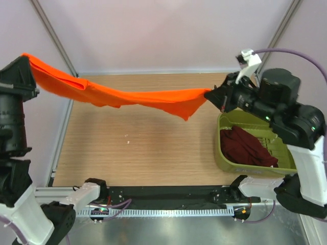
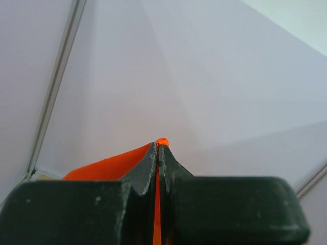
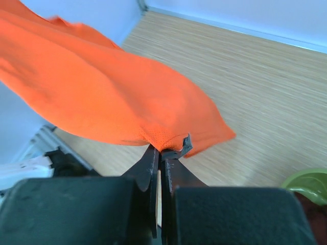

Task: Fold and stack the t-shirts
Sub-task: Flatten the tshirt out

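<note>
The orange t-shirt [image 1: 133,96] hangs stretched in the air above the wooden table, held at both ends. My left gripper [image 1: 24,64] is shut on its left end, high at the far left; in the left wrist view orange cloth [image 2: 102,168] shows between the closed fingers and my left gripper [image 2: 161,145] points at the wall. My right gripper [image 1: 209,95] is shut on the right end; the right wrist view shows the orange t-shirt [image 3: 102,97] spreading from my right gripper [image 3: 162,151]. The maroon t-shirt [image 1: 245,145] lies crumpled in the tub.
An olive-green plastic tub [image 1: 225,155] stands on the table's right side under my right arm; its rim [image 3: 311,181] shows in the right wrist view. The wooden table [image 1: 138,148] lies below the hanging shirt. White walls surround the back and sides.
</note>
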Motion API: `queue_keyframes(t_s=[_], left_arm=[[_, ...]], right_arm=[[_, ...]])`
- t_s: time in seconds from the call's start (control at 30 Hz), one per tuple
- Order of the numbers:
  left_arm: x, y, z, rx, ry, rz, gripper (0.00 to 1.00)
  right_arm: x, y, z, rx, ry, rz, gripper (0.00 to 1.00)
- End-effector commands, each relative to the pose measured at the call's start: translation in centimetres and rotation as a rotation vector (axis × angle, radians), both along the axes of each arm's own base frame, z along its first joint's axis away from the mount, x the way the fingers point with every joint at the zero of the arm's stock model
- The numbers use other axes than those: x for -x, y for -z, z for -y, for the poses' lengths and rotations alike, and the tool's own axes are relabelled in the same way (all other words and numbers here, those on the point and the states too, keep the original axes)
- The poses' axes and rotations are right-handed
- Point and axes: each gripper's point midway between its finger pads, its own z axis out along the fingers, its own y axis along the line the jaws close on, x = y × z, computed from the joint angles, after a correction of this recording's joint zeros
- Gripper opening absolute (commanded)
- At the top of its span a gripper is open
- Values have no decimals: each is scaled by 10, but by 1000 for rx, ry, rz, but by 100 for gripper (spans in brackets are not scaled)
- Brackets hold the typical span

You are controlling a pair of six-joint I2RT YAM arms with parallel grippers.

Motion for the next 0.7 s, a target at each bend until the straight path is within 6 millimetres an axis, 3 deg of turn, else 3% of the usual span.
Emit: queue_keyframes(t_s=[0.0,0.1,0.2,0.27,0.37,0.4,0.47,0.53,0.63,0.67], left_arm=[[36,-30,5,-7,55,180,0],[49,-40,2,8,55,234,0],[39,-42,9,-4,77,226,1],[16,-37,18,-13,105,193,0],[-33,-15,28,-22,115,104,0],[-52,-1,30,-30,112,61,0],[-91,21,37,-39,114,-14,0],[-141,58,46,-57,116,-122,0],[-190,101,51,-61,101,-235,0],[-220,128,57,-68,104,-303,0]], right_arm=[[39,-27,-5,-129,-138,43,1],[47,-33,-5,-176,-152,41,1],[35,-25,-10,-176,-122,7,1],[21,-16,-11,-164,-62,-21,1],[-6,12,-20,-105,12,-94,1],[-24,24,-18,-68,78,-109,1],[-41,47,-22,-20,117,-144,1],[-65,69,-23,6,166,-179,1],[-102,123,-14,45,252,-281,1],[-108,145,-11,73,271,-329,1]])
